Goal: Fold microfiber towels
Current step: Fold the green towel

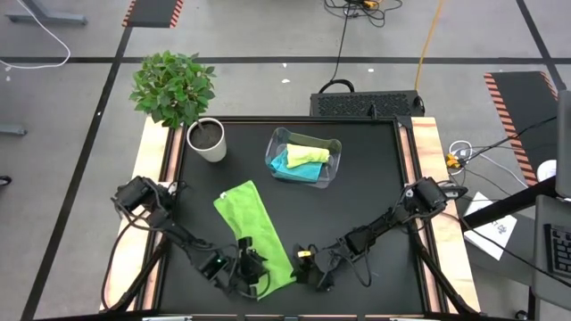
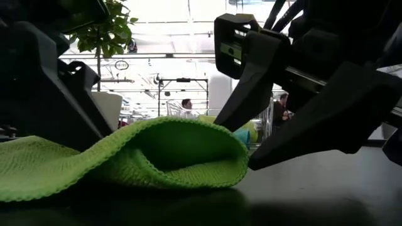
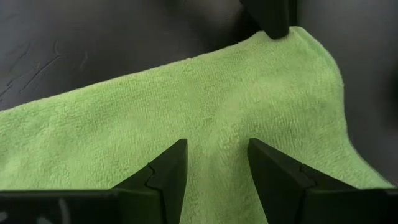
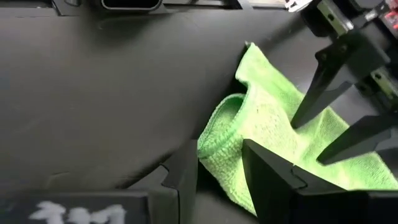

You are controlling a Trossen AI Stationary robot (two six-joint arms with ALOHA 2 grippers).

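Observation:
The bright green towel lies on the black table as a long strip, slanting from the middle toward the near edge. Its near end bulges up in a folded lip. My left gripper is open, fingers pointing down over the strip's near part. My right gripper is open at the strip's near right corner, with the lip between its fingers. The pale yellow-green towel and the turquoise towel lie in the clear bin. My left gripper stands over the towel's near part with spread fingers; I cannot tell whether the tips touch the cloth. My right gripper comes in low from the table's right. Its upper finger rests on top of the raised lip. Its lower finger lies by the lip's edge at the table. The fingers are not closed on the cloth.
A potted plant stands at the far left of the table. The bin stands at the far middle. Bare black table lies to the right of the green towel.

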